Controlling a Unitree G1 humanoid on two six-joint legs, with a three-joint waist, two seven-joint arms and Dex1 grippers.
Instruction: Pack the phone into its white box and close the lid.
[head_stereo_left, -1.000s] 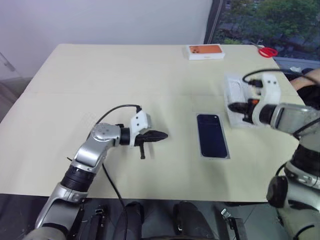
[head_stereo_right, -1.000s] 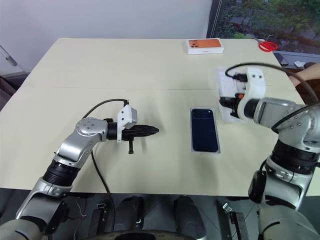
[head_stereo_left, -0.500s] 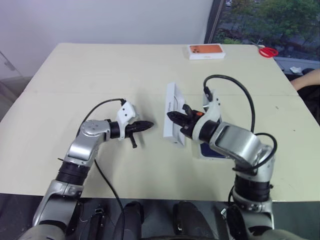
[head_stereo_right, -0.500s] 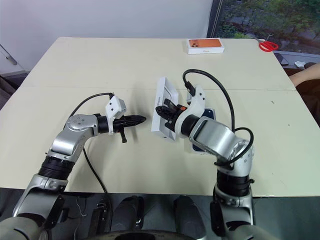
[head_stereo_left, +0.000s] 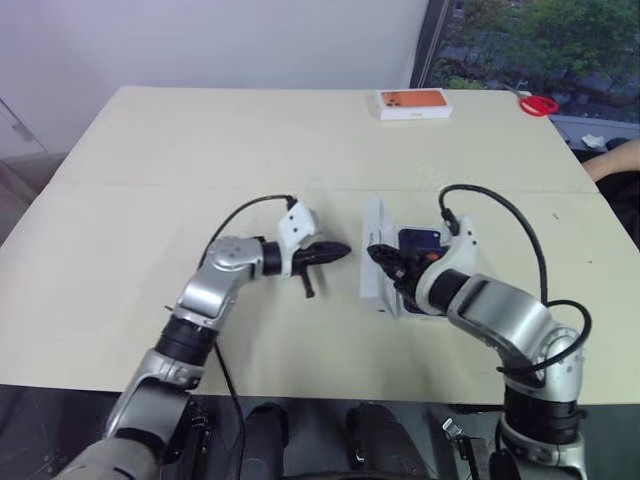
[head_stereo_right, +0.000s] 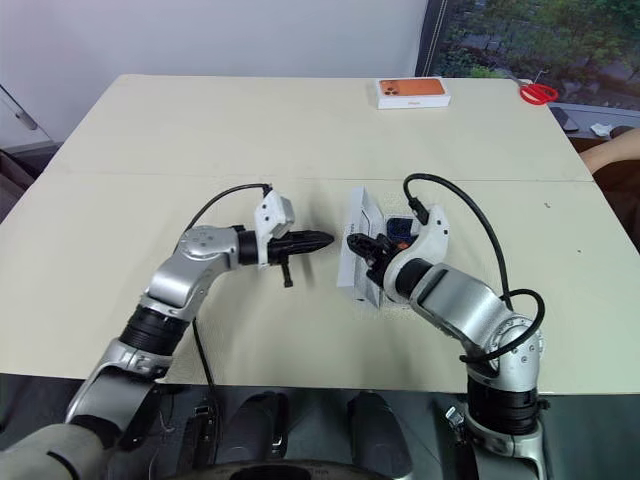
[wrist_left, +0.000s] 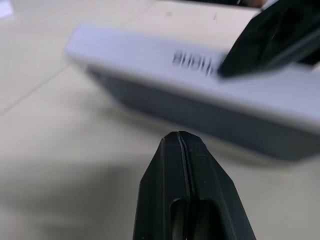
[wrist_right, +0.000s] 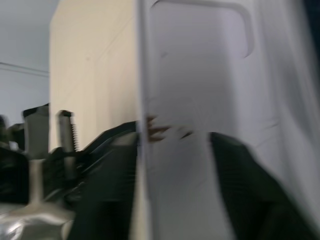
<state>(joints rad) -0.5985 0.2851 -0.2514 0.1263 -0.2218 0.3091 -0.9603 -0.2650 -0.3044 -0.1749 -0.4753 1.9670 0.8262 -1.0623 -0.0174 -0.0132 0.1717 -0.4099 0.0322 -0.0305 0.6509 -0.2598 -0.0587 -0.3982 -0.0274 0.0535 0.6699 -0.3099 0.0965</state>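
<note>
The lid (head_stereo_right: 357, 248) stands on edge, astride the right gripper (head_stereo_right: 366, 250)'s parted fingers, at nine o'clock of the phone (head_stereo_right: 400, 229). Closed left gripper (head_stereo_right: 322, 240) points at it. Next, I judge: lower it flat.

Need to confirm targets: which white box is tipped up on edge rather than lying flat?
The white box at the right claw, standing on edge mid-table; the orange-topped box lies flat at the far edge.

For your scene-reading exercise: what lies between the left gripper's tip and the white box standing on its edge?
Nothing but bare table. In the right eye view the shut left gripper points at the white box, a short gap apart; the left wrist view shows the same stretch.
</note>
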